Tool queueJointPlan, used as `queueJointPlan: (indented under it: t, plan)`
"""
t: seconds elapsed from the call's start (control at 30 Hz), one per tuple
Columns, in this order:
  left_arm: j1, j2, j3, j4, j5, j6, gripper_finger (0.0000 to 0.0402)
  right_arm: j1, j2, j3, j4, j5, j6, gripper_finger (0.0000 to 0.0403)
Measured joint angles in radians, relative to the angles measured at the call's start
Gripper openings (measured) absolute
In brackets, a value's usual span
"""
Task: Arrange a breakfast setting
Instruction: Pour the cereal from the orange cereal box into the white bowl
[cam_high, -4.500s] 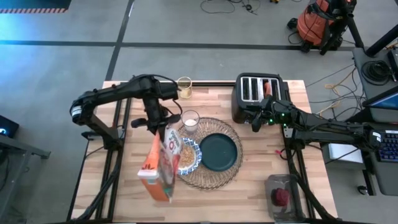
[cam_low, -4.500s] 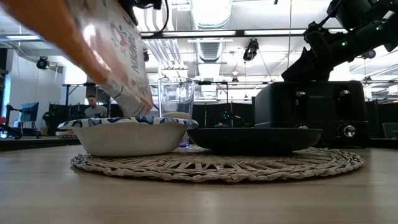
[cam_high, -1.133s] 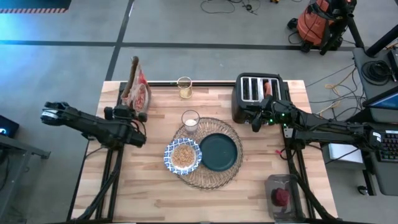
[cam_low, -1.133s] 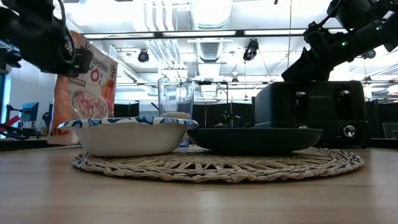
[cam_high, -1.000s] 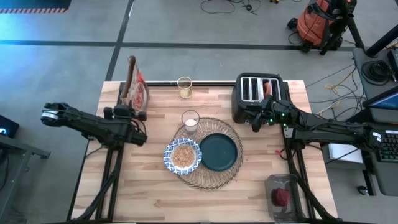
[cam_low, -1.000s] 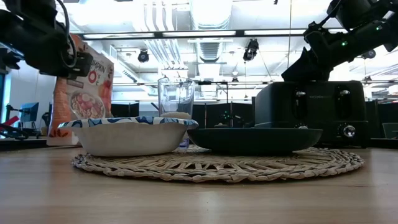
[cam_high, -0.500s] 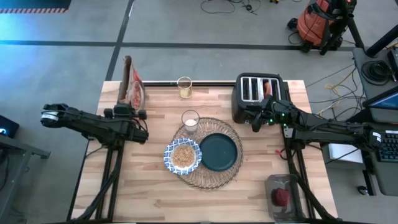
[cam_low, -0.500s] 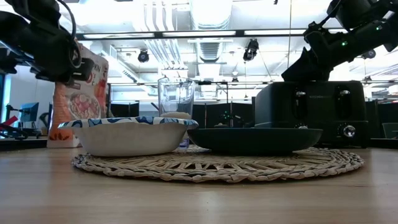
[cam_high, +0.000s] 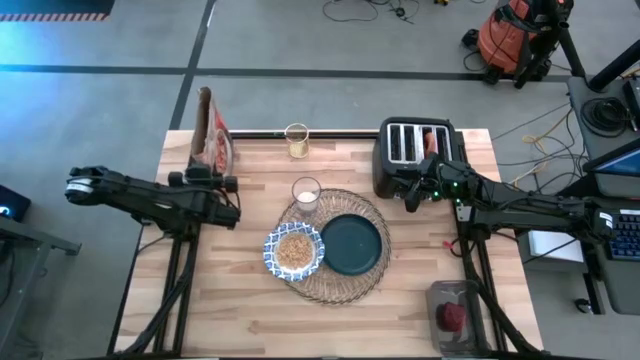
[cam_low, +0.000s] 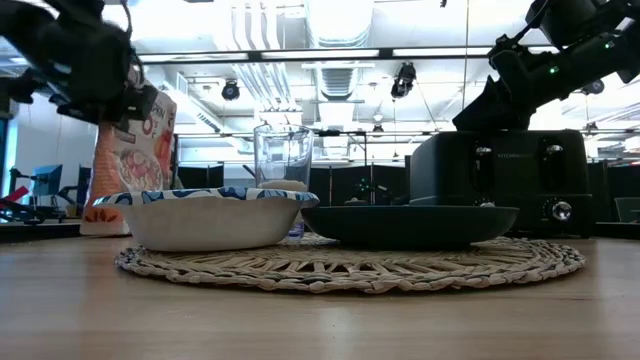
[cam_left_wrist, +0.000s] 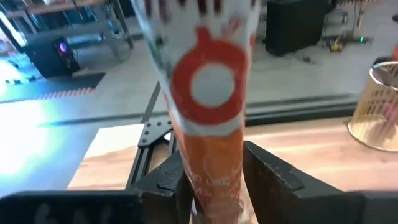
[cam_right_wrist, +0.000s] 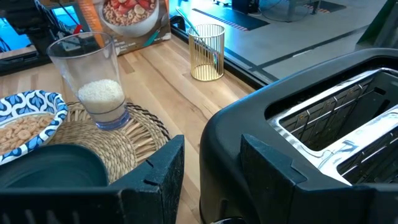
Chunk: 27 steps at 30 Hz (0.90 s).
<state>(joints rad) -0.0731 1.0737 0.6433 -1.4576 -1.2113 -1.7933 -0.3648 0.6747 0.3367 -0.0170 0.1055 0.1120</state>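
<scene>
The red-and-white cereal bag (cam_high: 209, 135) stands upright on its bottom at the table's far left corner. My left gripper (cam_high: 210, 180) is level just near of it and open, with its fingers on either side of the bag's upper part. On the round woven placemat (cam_high: 380, 215) sit the blue-and-white bowl (cam_high: 293, 251) with cereal in it, the dark teal plate (cam_high: 350, 243) and the clear glass (cam_high: 306, 195). My right gripper (cam_high: 412, 195) hangs open over the black toaster's (cam_high: 415, 150) near left corner, holding nothing. My left gripper has a finger (cam_left_wrist: 177, 183) on each narrow side of the cereal bag's upper part, coming level from the table's near side. I cannot tell whether the fingers touch the bag. The bag stands on the table on its own bottom.
A gold wire cup (cam_high: 296, 140) stands at the far edge between the bag and the toaster. A clear container with a red fruit (cam_high: 452, 316) sits at the near right corner. Bare wood lies near of the placemat and along the left side.
The cereal bag has gone from leaning over the bowl to upright at the far left corner. My left gripper has moved left with it.
</scene>
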Motion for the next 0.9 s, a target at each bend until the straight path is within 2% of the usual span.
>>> queueJointPlan:
  t: [0.17,0.33,0.9]
  plan:
    - [0.000,0.000,0.104,-0.037,0.111,0.094,0.0122,0.000,0.000,0.000,0.000,0.000,0.000,0.0146]
    - [0.000,0.000,0.207,-0.114,0.201,0.111,0.0123,0.000,0.000,0.000,0.000,0.000,0.000,0.0146]
    - [0.000,-0.027,0.537,-0.113,0.212,0.494,0.0123,0.000,0.000,0.000,0.000,0.000,0.000,0.0146]
